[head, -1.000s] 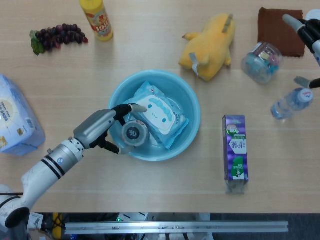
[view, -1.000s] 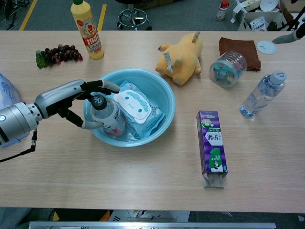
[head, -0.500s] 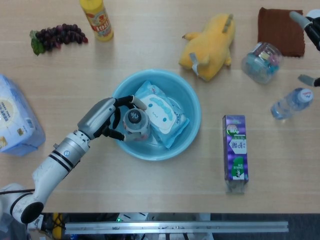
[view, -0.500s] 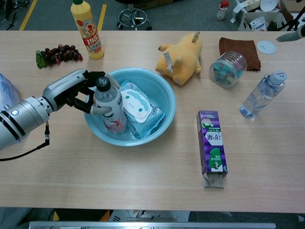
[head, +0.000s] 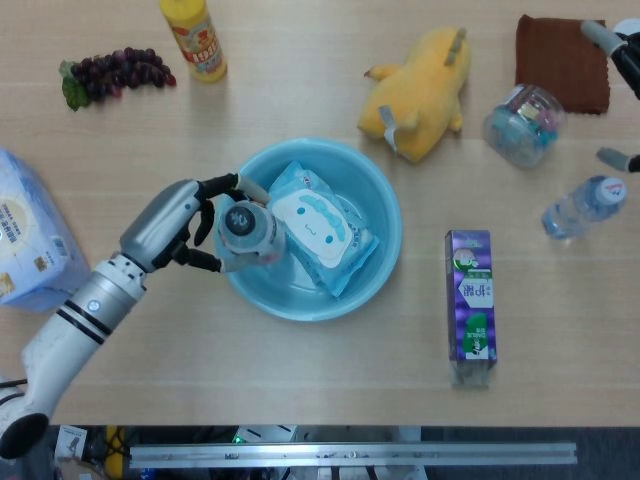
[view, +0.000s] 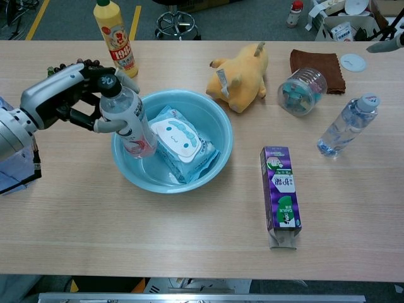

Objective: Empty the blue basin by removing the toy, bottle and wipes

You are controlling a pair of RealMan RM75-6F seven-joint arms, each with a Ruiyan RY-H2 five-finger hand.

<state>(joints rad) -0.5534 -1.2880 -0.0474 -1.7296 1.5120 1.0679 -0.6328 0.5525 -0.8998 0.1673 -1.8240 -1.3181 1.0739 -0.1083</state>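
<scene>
A round blue basin [view: 222, 136] sits on a pale wooden table [view: 189, 233]. At the basin's left rim, the robot's left hand [view: 66, 95] grips a clear bottle [view: 126, 120] with a dark cap and a pink-tinted base, its fingers [head: 220, 186] curled around the bottle's upper body. The bottle is tilted, with its base low over the basin's left inner wall; whether it touches the basin cannot be told. Inside the basin, right of the bottle, lies a pale blue pack of wipes [view: 180, 142] printed with a cartoon face. A yellow plush toy [view: 240, 77] lies on the table beyond the basin, to its upper right, well outside it.

Only fingertips of the right hand [head: 612, 45] show at the far right edge, far from the basin; they are spread and holding nothing.

Further right of the basin lie a purple carton [view: 279, 192], a clear water bottle [view: 344, 129], a plastic jar [view: 302, 83] and a brown cloth [view: 315, 63]. Beyond the basin's left side are a yellow sauce bottle [view: 115, 36] and purple grapes [head: 115, 70].
</scene>
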